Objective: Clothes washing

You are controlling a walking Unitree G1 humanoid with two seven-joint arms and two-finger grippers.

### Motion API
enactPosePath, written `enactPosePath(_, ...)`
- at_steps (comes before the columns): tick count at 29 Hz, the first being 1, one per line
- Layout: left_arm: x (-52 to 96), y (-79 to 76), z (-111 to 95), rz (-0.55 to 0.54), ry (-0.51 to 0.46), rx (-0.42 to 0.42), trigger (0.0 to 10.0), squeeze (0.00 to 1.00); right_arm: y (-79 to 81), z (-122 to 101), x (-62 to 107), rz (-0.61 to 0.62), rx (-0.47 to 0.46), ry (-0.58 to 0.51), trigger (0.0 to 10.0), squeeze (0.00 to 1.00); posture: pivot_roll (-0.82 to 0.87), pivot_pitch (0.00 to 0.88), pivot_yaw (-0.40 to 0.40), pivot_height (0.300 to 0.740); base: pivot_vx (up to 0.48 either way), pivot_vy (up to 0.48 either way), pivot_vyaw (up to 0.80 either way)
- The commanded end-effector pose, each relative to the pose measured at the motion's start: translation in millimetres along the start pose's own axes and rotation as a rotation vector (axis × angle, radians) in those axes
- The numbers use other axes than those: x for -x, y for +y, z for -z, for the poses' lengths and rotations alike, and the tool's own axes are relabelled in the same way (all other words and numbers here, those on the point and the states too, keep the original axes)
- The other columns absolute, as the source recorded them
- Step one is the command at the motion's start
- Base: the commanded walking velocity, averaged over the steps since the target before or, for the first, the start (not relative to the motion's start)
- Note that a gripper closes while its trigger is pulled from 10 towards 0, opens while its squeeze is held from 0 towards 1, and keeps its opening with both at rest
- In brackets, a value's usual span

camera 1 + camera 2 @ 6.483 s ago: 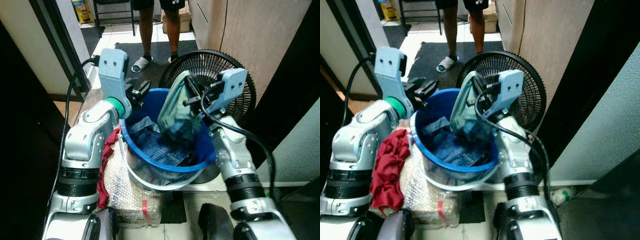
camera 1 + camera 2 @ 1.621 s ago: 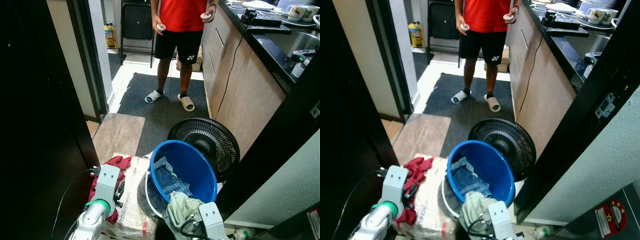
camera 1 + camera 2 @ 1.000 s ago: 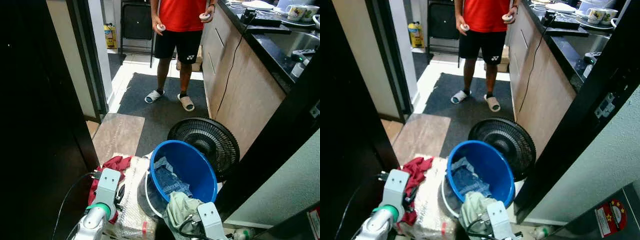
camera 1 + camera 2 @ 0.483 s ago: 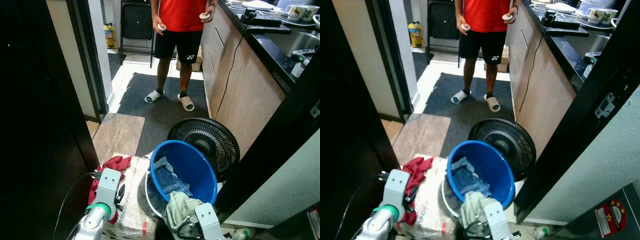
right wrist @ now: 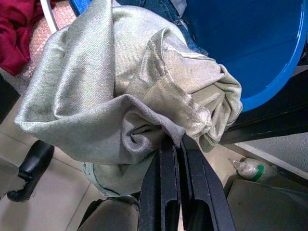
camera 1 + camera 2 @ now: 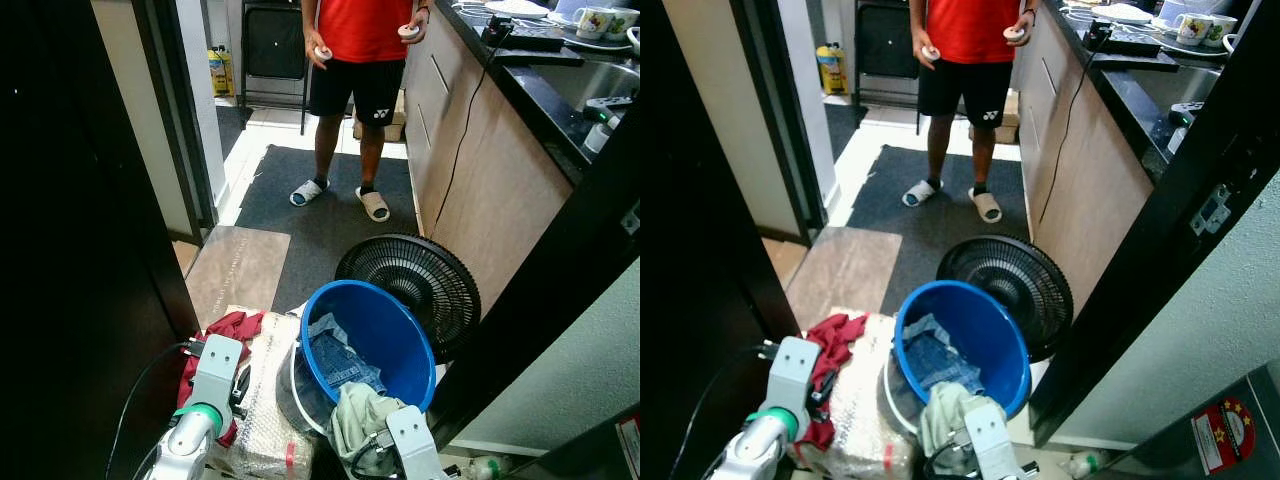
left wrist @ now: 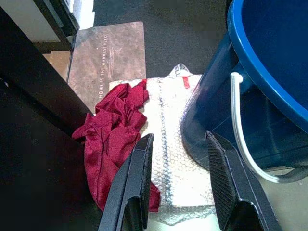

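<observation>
A crumpled grey-green garment (image 5: 130, 91) hangs bunched just outside the blue tub's (image 6: 385, 330) near rim; folded denim (image 6: 340, 362) lies inside, and red cloth (image 7: 115, 134) sprawls beside it.

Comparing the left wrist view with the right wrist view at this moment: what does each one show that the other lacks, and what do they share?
Left wrist: the left gripper, fingers open, above bubble wrap, and a brown doormat.

Right wrist: the right gripper shut on a grey-green garment, denim in the tub, and a bottle on the floor.

Both: the blue tub and the red cloth.
</observation>
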State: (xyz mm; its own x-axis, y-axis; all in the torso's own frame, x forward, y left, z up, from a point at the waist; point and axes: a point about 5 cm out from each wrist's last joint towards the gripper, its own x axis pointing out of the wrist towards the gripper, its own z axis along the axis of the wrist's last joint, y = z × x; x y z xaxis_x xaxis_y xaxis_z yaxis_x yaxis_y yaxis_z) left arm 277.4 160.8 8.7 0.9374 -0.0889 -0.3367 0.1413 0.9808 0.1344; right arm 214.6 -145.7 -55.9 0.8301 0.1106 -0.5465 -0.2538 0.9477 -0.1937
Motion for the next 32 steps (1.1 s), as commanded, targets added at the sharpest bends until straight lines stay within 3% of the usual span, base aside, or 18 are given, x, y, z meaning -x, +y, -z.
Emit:
enactPosePath(1, 1.2, -1.6, 6, 0.005, 0.023, -0.007, 10.0, 0.00, 1.5, 5, 2.1, -0.003, 0.005, 0.014, 10.0, 0.00, 0.01, 0.000, 0.024, 0.740, 0.000, 0.000, 0.00)
enactPosePath(13, 1.8, -0.4, 9, 0.004, 0.036, -0.024, 10.0, 0.00, -1.8, 4, 1.0, 0.007, -0.007, 0.018, 10.0, 0.00, 0.02, 0.000, 0.022, 0.740, 0.000, 0.000, 0.00)
enactPosePath(19, 1.7, 0.3, 10, 0.017, 0.046, -0.054, 10.0, 0.00, -34.6, 0, -0.8, 0.107, -0.048, 0.015, 10.0, 0.00, 0.01, 0.000, 0.023, 0.740, 0.000, 0.000, 0.00)
enactPosePath(23, 2.1, 1.5, 11, 0.017, 0.051, -0.063, 10.0, 0.00, -41.2, 3, 1.6, 0.124, -0.061, 0.021, 10.0, 0.00, 0.01, 0.000, 0.020, 0.740, 0.000, 0.000, 0.00)
enactPosePath(27, 1.9, 3.6, 11, 0.012, 0.053, -0.063, 10.0, 0.00, -51.7, 5, 4.2, 0.195, -0.176, 0.013, 10.0, 0.00, 0.01, 0.000, 0.026, 0.740, 0.000, 0.000, 0.00)
enactPosePath(32, -0.3, 2.8, 8, 0.014, 0.045, -0.062, 10.0, 0.00, -52.1, 0, 2.4, 0.211, -0.206, -0.014, 10.0, 0.00, 0.00, 0.000, 0.034, 0.740, 0.000, 0.000, 0.00)
